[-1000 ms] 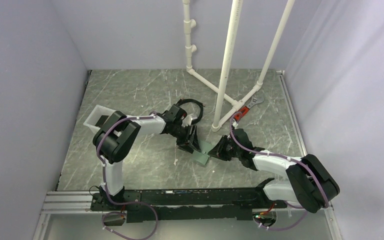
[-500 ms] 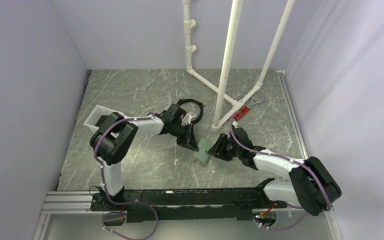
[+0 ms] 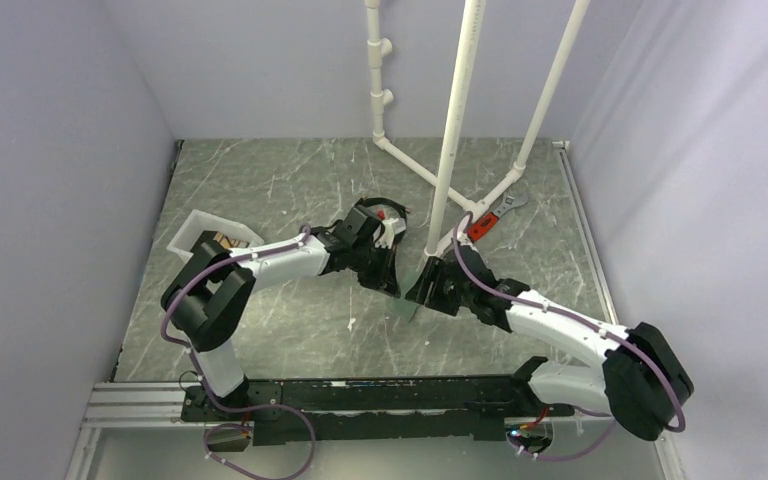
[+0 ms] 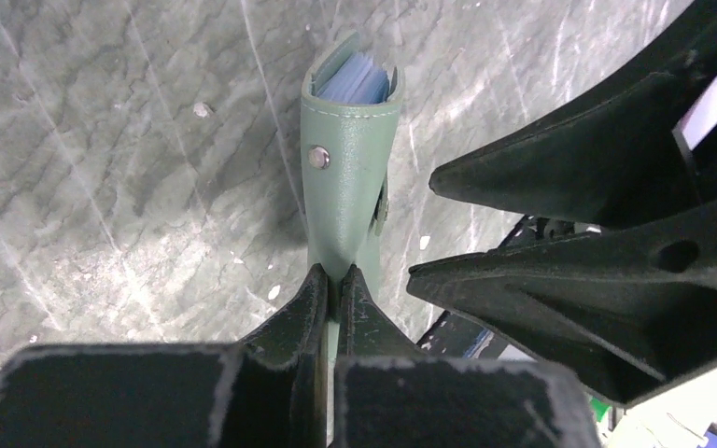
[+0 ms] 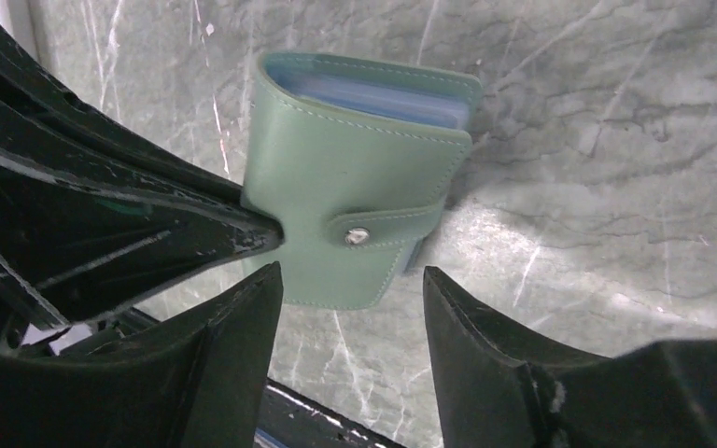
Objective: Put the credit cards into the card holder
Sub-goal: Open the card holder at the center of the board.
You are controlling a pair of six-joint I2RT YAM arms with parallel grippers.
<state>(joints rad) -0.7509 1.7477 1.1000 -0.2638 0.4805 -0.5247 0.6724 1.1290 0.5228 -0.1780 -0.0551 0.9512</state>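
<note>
The card holder [image 5: 350, 177], a grey-green folded wallet with a snap tab and light blue leaves, hangs on edge above the marble tabletop. My left gripper [image 4: 336, 276] is shut on one of its edges; from above it is seen at mid-table [image 3: 396, 288]. My right gripper [image 5: 350, 291] stands open, its fingertips either side of the holder's lower edge without touching it. In the left wrist view the right gripper's fingers [image 4: 569, 177] fill the right side. Tan credit cards [image 3: 224, 240] lie in the white tray [image 3: 188, 232] at the left.
A white PVC pipe frame [image 3: 450, 150] stands just behind both grippers. A red-handled wrench [image 3: 490, 218] lies at its foot. A black cable loop [image 3: 380, 208] sits behind the left gripper. Walls close in the left, back and right.
The left gripper closed on the card holder and the right gripper opened off it. The holder rose. The left arm shifted, uncovering more of the tray.
</note>
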